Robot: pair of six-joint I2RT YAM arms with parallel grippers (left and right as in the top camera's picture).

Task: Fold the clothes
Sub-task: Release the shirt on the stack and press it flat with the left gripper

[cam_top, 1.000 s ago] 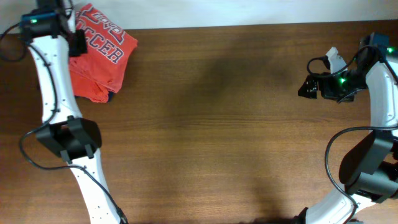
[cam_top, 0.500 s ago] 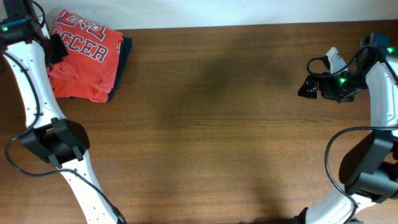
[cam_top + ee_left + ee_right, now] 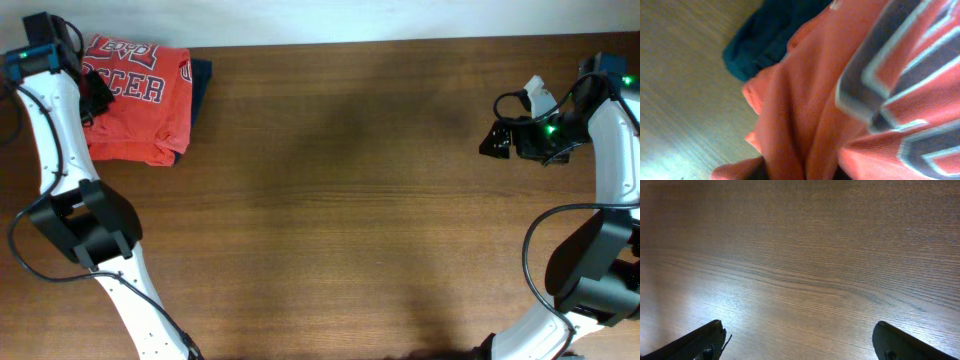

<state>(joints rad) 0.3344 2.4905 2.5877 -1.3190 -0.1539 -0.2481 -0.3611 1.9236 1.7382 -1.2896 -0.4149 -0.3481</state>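
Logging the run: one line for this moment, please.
shirt: folded, atop blue garment | left gripper: at shirt's edge, grip unclear | right gripper: open above table

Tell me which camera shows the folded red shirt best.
The overhead view: most of the folded red shirt shows at the far left, lettering up. The left wrist view gives only a blurred close-up of its folds and part of the lettering. The right wrist view shows only tabletop, no shirt.

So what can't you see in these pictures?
Left hand: open or shut is unclear; its wrist view is filled by the red shirt, and overhead it's too small.
Blue cloth: mostly hidden under the shirt in both views.
Shirt lettering: cut off at the wrist view's edge and blurred.
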